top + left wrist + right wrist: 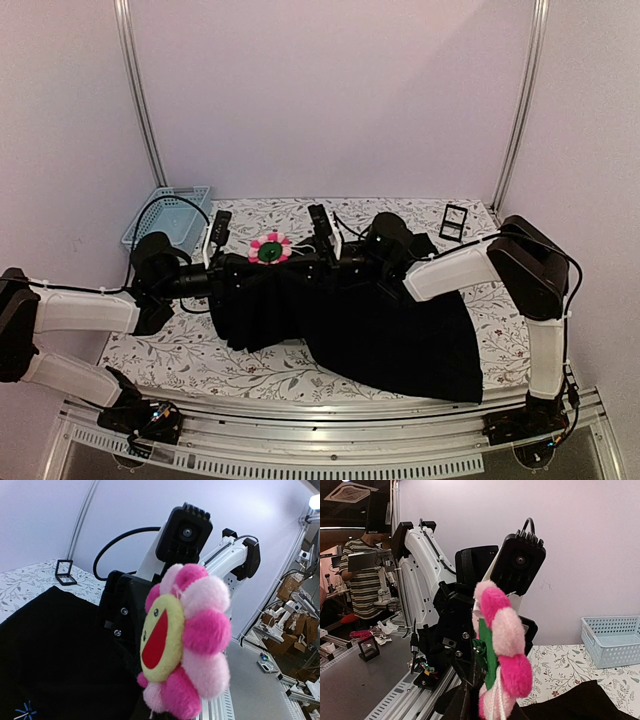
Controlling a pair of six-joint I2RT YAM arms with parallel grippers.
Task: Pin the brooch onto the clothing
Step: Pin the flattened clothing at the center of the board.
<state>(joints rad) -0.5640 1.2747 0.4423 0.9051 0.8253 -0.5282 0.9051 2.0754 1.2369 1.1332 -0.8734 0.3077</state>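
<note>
**Status.** I judge the pinning under way but not done. The brooch (pixel 270 249) is off the table, held up between the left gripper (pixel 238 266) and the right gripper (pixel 312 262), just above the bunched upper part of the clothing. I see no pin passed through the cloth, so fastening and letting go are left.

1. **Table** (pixel 200 350): flat, covered in white cloth printed with grey leaf sprigs.
2. **Clothing** (pixel 400 330): black shirt, soft and matte, lying creased and gathered up towards the grippers.
3. **Basket** (pixel 165 215): pale blue plastic lattice, rectangular, at the far left, well apart from the work.
4. **Left gripper**: closed tight at the brooch. What it pinches is hidden from me.
5. **Right gripper**: meets the brooch from the other side. I cannot tell whether its jaws are wide or narrow.
6. **Brooch**: plush flower with fuzzy rounded petals in two pinks, a yellow-green round face with a red mouth, and a green backing seen edge-on from the right wrist.
7. **Stand** (pixel 453 222): small hard black rectangular frame, at the far right.
8. **Emblem** (pixel 25 711): tiny light-blue star on the shirt.
</note>
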